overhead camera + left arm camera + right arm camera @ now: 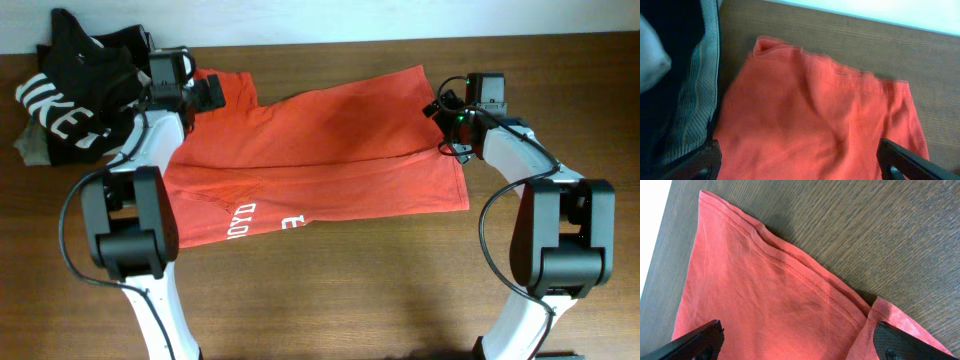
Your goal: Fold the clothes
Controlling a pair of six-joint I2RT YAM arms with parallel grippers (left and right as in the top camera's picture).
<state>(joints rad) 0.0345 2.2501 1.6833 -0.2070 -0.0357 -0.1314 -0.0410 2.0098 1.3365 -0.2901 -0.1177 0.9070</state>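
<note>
The clothes [320, 150], a red-orange T-shirt, lie on the wooden table with the far part folded forward over the near part. White lettering [245, 217] shows near the front left. My left gripper [205, 95] is over the shirt's far left corner, open; in the left wrist view the gripper [800, 167] has the shirt [810, 115] lying loose below its wide-apart fingers. My right gripper [440, 110] is over the far right corner, also open; in the right wrist view the gripper [800, 347] hangs above the hemmed shirt corner [765, 295], holding nothing.
A black shirt [70, 100] with large white letters is heaped at the far left, just beside the left gripper, with a grey-olive garment [30, 148] under it. Grey ribbed fabric [695, 90] borders the red shirt. The table's far edge [400, 42] meets a white wall.
</note>
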